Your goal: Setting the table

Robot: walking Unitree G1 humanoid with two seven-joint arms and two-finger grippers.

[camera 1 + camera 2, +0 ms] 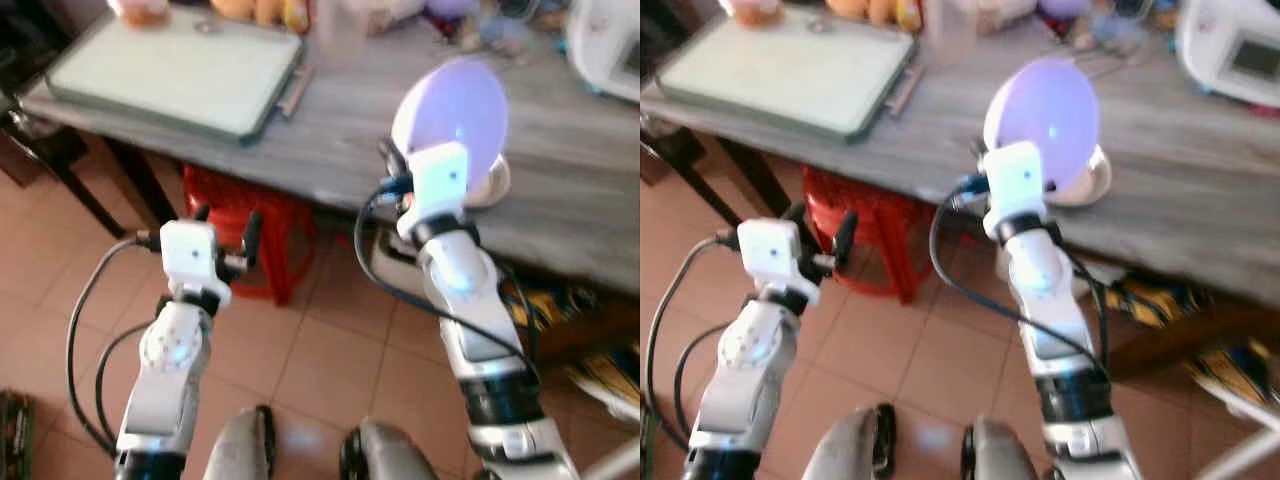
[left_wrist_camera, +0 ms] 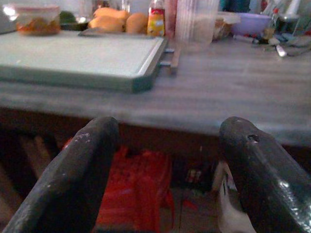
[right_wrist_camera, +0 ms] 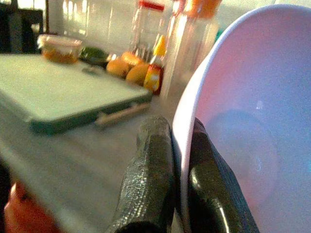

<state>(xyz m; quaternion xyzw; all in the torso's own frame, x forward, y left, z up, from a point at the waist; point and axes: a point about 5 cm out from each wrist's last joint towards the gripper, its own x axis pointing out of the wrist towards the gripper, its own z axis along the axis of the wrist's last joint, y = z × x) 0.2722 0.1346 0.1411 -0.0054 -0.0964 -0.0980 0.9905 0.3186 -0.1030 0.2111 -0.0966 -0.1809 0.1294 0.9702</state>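
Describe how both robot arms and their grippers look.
Both arms are silver with black joint bands, white boxy wrist blocks and looping black cables. The left gripper and right gripper each have two thick, black, rough-textured fingers.

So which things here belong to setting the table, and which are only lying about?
For the job:
- bowl, pale purple, tilted, rim pinched by the right gripper
- table, grey wood
- left gripper, open, in front of the table edge

Lying about:
- green tray
- red stool under the table
- white appliance
- jars and fruit
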